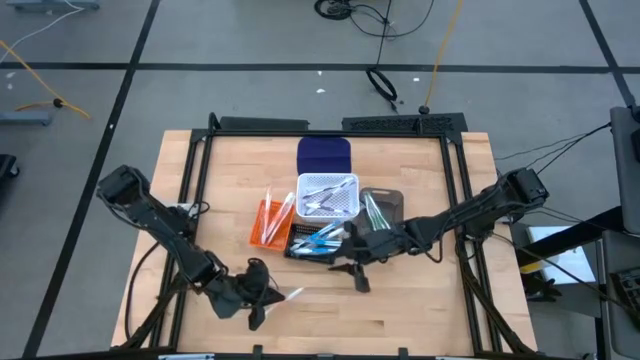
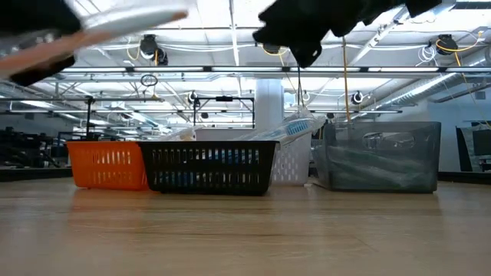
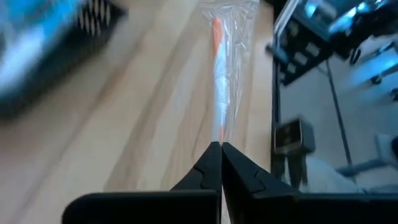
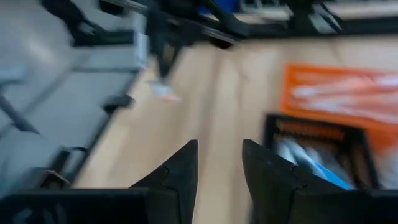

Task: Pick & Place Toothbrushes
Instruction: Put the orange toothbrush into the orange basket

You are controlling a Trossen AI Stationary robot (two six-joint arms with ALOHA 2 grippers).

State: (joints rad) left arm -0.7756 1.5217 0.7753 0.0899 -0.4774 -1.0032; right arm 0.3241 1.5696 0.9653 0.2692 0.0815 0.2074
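Toothbrush, orange-accented and sealed in a clear wrapper, pinched at 1 end between the pressed-together fingers of the left tool. Runs straight ahead of that tool, long axis in line with the fingers, free end pointing away. Carried well clear of the tabletop, on the near-left side, seen from above as a pale sliver beside the left tool. Matching orange bin off to one side of the brush's line, next to the black bin; judged the likely drop point, so a sideways carry across the brush's own axis. Right tool spread and empty, hovering near the black bin, farther from this brush than the left.
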